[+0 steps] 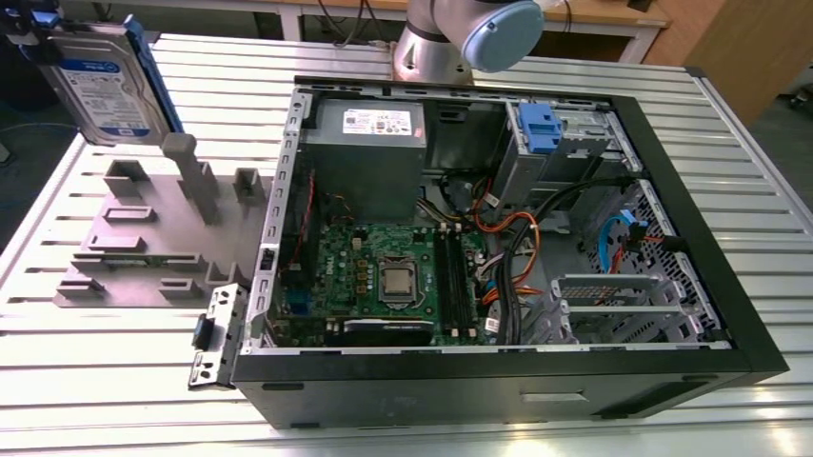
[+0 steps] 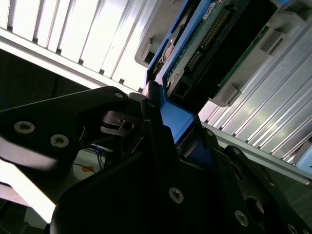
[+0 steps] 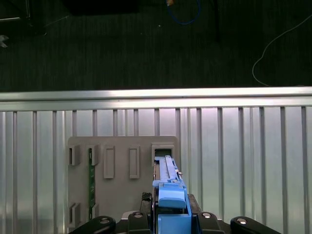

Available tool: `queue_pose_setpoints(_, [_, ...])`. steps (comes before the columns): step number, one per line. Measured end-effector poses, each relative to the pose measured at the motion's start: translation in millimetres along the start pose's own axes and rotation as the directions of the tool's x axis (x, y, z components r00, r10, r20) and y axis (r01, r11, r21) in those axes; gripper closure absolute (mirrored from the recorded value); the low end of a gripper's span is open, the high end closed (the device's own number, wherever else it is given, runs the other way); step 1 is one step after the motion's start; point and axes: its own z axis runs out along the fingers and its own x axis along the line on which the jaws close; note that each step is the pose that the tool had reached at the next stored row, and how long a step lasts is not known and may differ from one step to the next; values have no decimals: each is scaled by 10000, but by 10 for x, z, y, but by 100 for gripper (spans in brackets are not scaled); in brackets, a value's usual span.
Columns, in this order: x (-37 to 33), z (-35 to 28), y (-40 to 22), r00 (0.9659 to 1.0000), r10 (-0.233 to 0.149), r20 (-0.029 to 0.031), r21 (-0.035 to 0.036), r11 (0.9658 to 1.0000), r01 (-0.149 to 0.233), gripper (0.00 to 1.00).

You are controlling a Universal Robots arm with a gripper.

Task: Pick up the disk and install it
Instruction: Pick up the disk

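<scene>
Your surface is a slatted aluminium top that carries everything here. In the first wrist view a dark floor with loose cables lies beyond its edge, and the exterior view shows wooden furniture at the far right. The hand is closed on the disk, which it holds clear of the surface at the exterior view's far left, label facing the camera. In the second wrist view the hand clamps the blue end of the disk, whose circuit-board side shows. In the first wrist view the disk juts edge-on from the hand. Below it sits a grey slotted fixture, and in the first wrist view that fixture has a thin green strip in one slot. To the exterior view's right of the fixture lies the open computer case. Inside it are the grey power-supply box, the green motherboard, a tangle of cables and a blue bracket at the far side. The arm's base stands just beyond the case.
</scene>
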Motion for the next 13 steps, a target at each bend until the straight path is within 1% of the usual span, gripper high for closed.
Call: queue_pose_setpoints(13, [0,-38,0,10000,0,0,0,10000,0,64])
